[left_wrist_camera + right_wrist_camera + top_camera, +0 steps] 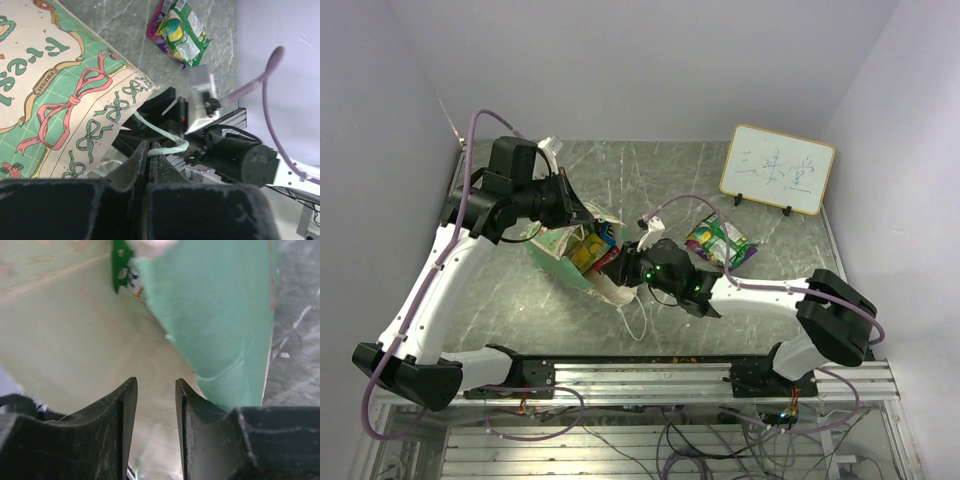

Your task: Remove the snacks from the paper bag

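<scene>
One snack packet [718,242], green and purple with yellow on its face, lies out on the desk [760,275], right of the middle and towards the far right corner; its print is too small to read. More packets [594,246], yellow and blue, show in the mouth of the paper bag [558,258], which lies on its side left of the middle with its opening turned to the right edge. Pink and green bows cover the mint-green bag front, and a small plaque reads "FRESH"; the larger green letters are cut off by the left wrist view.

The left gripper [149,155] has its fingers pressed together on a thin string handle [161,134] of the bag. The right gripper [155,390] sits at the bag's mouth, fingers a narrow gap apart with nothing between them, the cream lining behind.

Near the far right corner a whiteboard [778,168] stands on small feet, with blue handwritten characters I cannot read for certain.
</scene>
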Tool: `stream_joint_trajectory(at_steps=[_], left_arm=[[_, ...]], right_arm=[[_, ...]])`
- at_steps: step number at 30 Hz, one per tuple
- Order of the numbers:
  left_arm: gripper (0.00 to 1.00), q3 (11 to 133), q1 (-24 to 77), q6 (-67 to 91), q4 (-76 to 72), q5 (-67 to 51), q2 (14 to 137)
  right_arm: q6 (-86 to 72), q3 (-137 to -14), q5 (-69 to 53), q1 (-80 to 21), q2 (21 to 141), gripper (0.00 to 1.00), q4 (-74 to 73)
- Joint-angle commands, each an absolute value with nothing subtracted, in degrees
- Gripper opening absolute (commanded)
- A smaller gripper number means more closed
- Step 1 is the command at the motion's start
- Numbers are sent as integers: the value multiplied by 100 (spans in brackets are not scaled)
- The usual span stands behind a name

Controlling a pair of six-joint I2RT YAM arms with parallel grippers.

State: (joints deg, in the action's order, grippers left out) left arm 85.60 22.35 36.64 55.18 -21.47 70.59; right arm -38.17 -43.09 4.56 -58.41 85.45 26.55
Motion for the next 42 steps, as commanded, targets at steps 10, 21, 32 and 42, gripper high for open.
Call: stream_joint_trajectory(at_steps=[10, 21, 32, 42], left_arm=[[7, 8465, 2303, 4040, 4874, -2525, 7162], [7, 8377, 2311, 4044, 4922, -2535, 7085], [7, 8381, 2309, 4008, 4918, -2622, 7119], [7, 8362, 2309, 3935, 4966, -2709, 7172]], right_arm=[[-4620, -5236, 2423, -6207, 9797, 38, 2118], [-5094, -5698, 3073, -6201, 10389, 63, 2006], [-5545, -6238, 2907, -6032, 10860, 78, 1667], [-5865, -6519, 2763, -5891, 11301, 83, 1974]])
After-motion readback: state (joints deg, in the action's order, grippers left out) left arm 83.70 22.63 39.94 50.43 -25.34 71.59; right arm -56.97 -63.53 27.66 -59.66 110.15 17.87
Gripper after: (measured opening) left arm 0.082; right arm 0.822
